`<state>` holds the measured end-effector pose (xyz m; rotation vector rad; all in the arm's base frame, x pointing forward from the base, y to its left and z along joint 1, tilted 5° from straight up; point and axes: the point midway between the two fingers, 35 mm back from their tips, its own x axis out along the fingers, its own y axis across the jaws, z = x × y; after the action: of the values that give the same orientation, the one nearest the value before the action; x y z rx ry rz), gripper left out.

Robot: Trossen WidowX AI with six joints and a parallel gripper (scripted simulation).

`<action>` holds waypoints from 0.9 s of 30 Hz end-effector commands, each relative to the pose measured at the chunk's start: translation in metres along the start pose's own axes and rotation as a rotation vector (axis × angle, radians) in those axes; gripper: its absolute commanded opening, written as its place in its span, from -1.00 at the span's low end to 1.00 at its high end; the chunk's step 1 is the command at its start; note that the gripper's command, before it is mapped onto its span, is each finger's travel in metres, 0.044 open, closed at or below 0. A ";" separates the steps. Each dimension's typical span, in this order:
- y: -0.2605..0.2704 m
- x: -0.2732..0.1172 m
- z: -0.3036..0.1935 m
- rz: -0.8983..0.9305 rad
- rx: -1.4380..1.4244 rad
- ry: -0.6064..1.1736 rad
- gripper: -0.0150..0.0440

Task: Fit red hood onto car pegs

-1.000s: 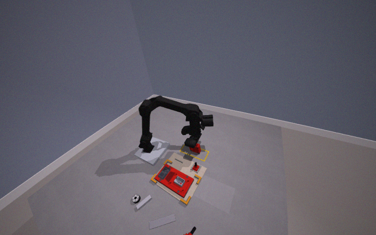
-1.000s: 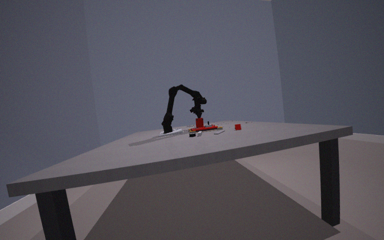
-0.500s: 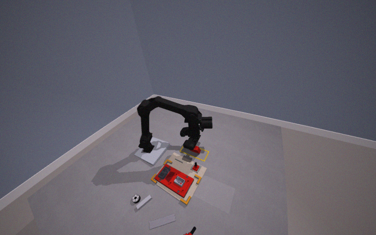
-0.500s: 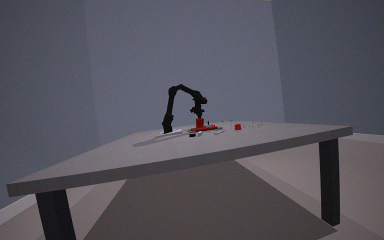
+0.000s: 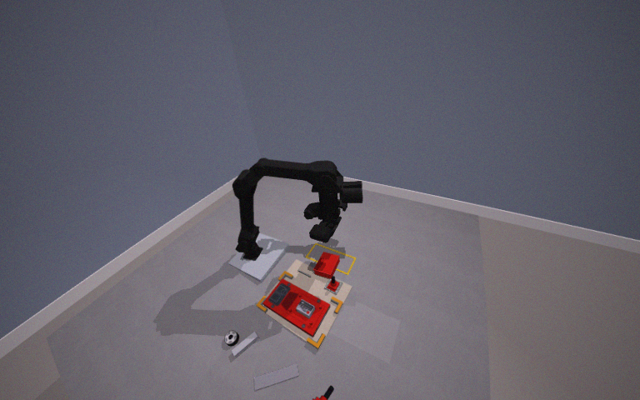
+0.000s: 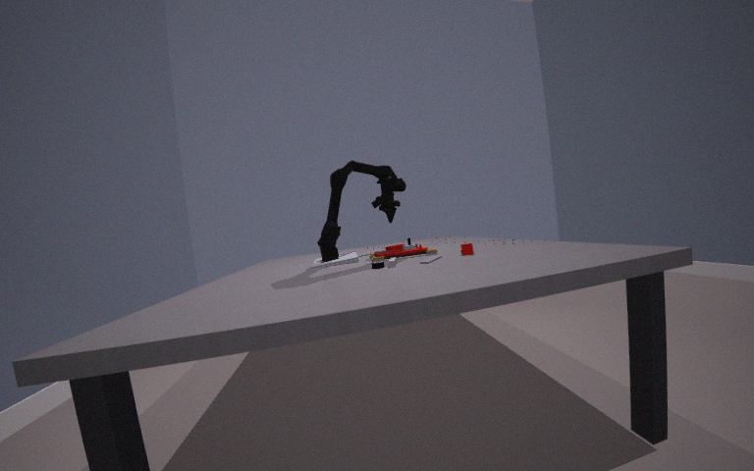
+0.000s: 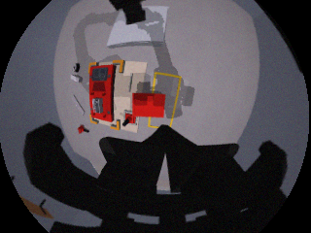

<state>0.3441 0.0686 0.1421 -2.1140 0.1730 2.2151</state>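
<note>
Fingers (image 5: 324, 232) (image 6: 391, 220): together, nothing between them
Touching: nothing, above the tabletop (image 5: 438, 292) (image 6: 278, 310) (image 7: 219, 58), well in from its near edge
Red hood (image 5: 327, 265) (image 6: 395, 247) (image 7: 149, 105): below, apart from them

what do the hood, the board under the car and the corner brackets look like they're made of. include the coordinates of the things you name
The hood (image 5: 327, 264) (image 7: 149, 105): probably plastic, from its even, saturated red. The board (image 5: 340, 293) (image 7: 125, 92): perhaps wood or fiberboard, being pale beige and matte, though no grain shows. The brackets (image 5: 317, 341) (image 7: 119, 66): painted metal or plastic, uniformly orange-yellow; the look doesn't settle which.
</note>
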 end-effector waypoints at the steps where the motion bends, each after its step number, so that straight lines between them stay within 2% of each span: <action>1: 0.000 -0.015 0.001 0.002 0.003 0.001 -0.49; 16: -0.001 -0.010 0.000 -0.002 -0.001 0.007 -0.49; 19: 0.000 -0.009 0.000 -0.003 0.109 0.007 -0.22; 27: 0.005 0.000 -0.001 -0.003 0.695 0.006 0.49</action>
<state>0.3465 0.0662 0.1465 -1.8166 0.6732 1.8694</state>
